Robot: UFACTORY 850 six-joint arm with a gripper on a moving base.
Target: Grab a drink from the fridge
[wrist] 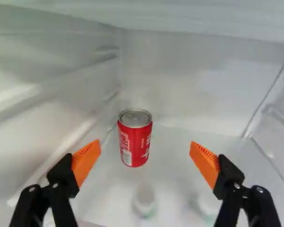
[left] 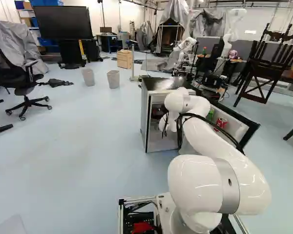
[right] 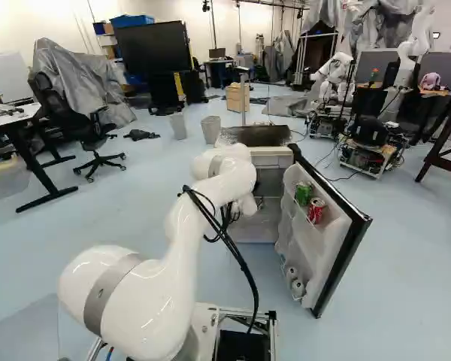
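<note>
In the right base view my gripper [right: 232,213] is at the front of the open fridge [right: 272,160], mostly hidden by the arm. The wrist view has the gripper [wrist: 145,152] inside the fridge, its orange-padded fingers wide apart with nothing gripped. A red drink can [wrist: 135,138] stands upright ahead of the fingers, off-centre towards one of them and touching neither. Blurred pale bottle-like things [wrist: 145,201] are lower down between the fingers. The open door holds a green can [right: 304,194] and a red can [right: 316,210].
The fridge door [right: 341,259] stands swung out to the right of the arm, with white bottles [right: 296,284] in its low rack. Inside, side walls [wrist: 47,94] and a ledge overhead [wrist: 180,16] surround the gripper. Two bins [left: 113,79] and another robot [right: 334,75] stand farther back.
</note>
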